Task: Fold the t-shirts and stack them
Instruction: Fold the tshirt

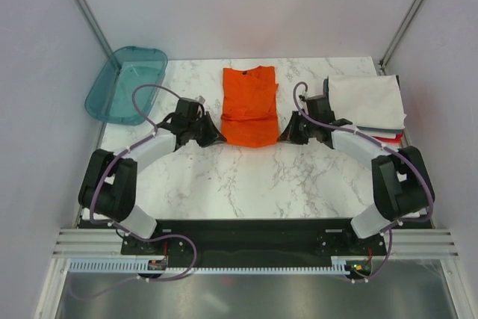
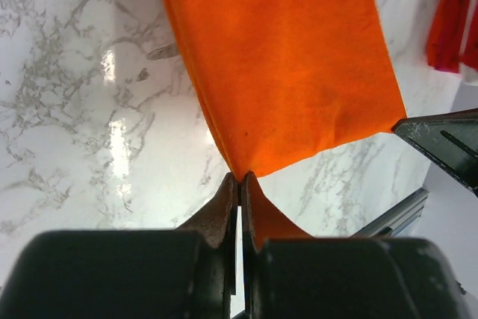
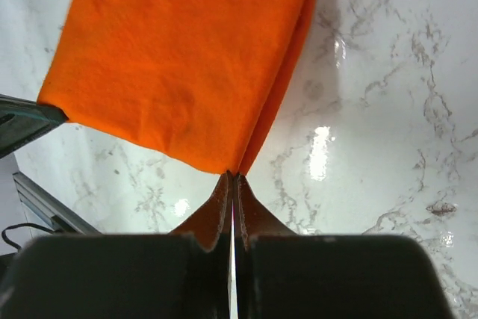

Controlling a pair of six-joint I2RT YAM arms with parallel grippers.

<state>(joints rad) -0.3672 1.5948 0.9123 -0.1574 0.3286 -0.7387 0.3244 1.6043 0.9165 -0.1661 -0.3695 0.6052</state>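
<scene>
Orange t-shirt (image 1: 249, 106) lies toward 12 o'clock on the marble table (image 1: 246, 184). Left gripper (image 2: 240, 179) and right gripper (image 3: 232, 177) are each clamped on a near hem corner. Fold step in hand. Next, likely: lift both corners evenly and carry them toward 12 o'clock.

An orange t-shirt (image 1: 249, 106), white and red t-shirts (image 1: 367, 102), a teal tray (image 1: 95, 101), grey-veined white table (image 1: 246, 177).

White-marble table (image 1: 246, 181) (glossy, glare spots), plain pale walls (image 1: 224, 5), aluminium rails (image 1: 82, 243)
</scene>
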